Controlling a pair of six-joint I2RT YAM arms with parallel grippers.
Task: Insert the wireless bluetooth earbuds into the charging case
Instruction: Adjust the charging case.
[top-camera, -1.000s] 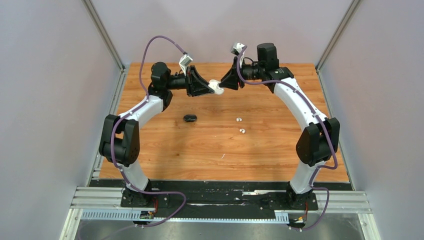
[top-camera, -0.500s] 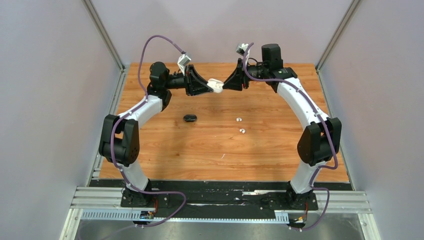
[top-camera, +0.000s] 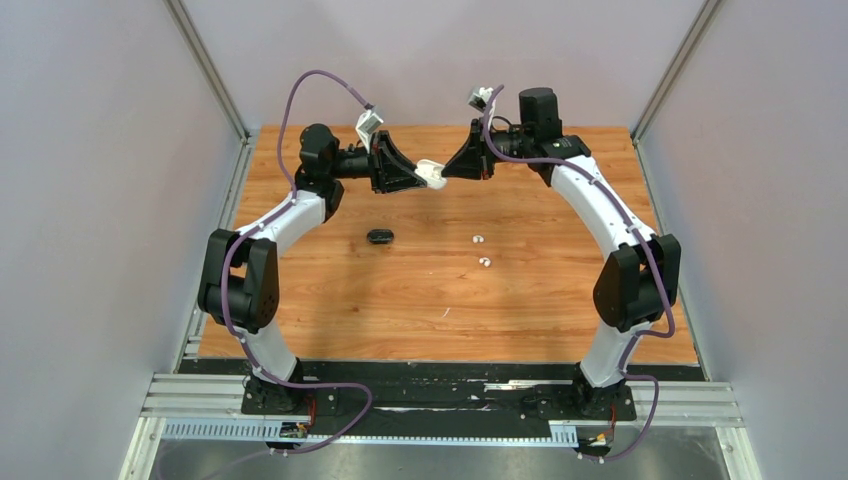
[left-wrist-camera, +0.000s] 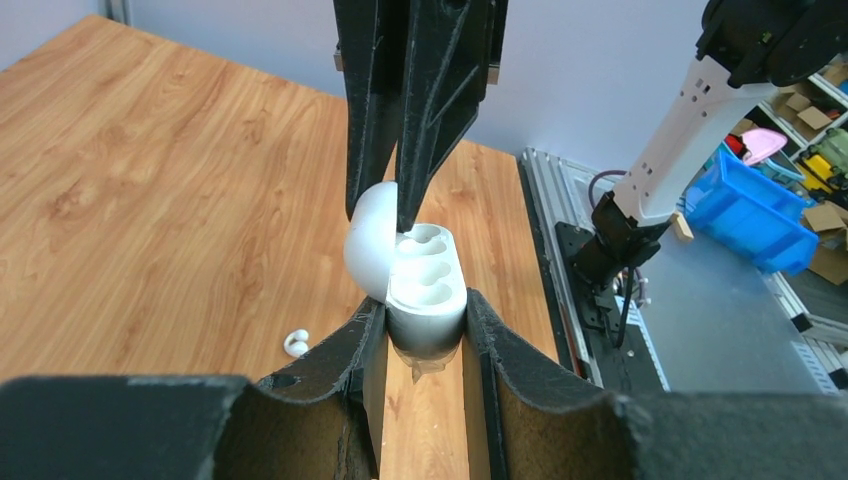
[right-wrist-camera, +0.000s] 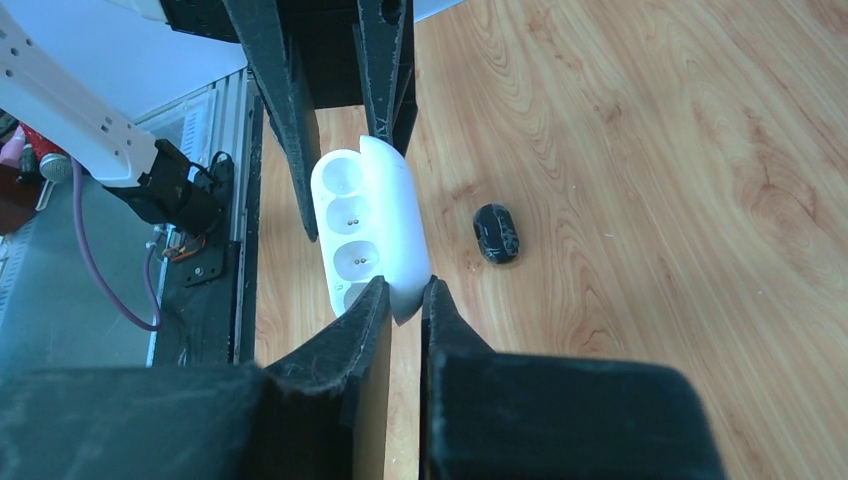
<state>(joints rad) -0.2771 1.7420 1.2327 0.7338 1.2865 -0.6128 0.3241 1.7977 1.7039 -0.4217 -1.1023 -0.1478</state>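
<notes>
Earbuds (top-camera: 477, 239) are not yet in the charging case (left-wrist-camera: 426, 300). Two white ones lie loose on the tabletop (top-camera: 560, 300) near its middle, the second (top-camera: 484, 262) just nearer the arm bases, both well apart from the raised case. No black buds can be made out.

The case hangs in the air over the far part of the tabletop, between the two arms. The left jaws are closed on the sides of its lower half, which leaves the open top clear. The wells (right-wrist-camera: 345, 222) face the right arm and are empty; small contacts show at the bottom of each.

The right jaws stand at a narrow gap, pinched on the edge of the hinged lid (right-wrist-camera: 402, 215). The lid is swung off the base and stands nearly upright beside the wells. It looks as though one arm steadies the body while the other works the lid, since a smooth pebble of a case would likely slide if prised open on the wood.

A small dark pebble-shaped thing (top-camera: 380, 236), probably a second, closed case, rests on the tabletop to the left of the white buds.

With the lid open, the likely next step is to set the case down or hold it steady while a bud is fetched.
</notes>
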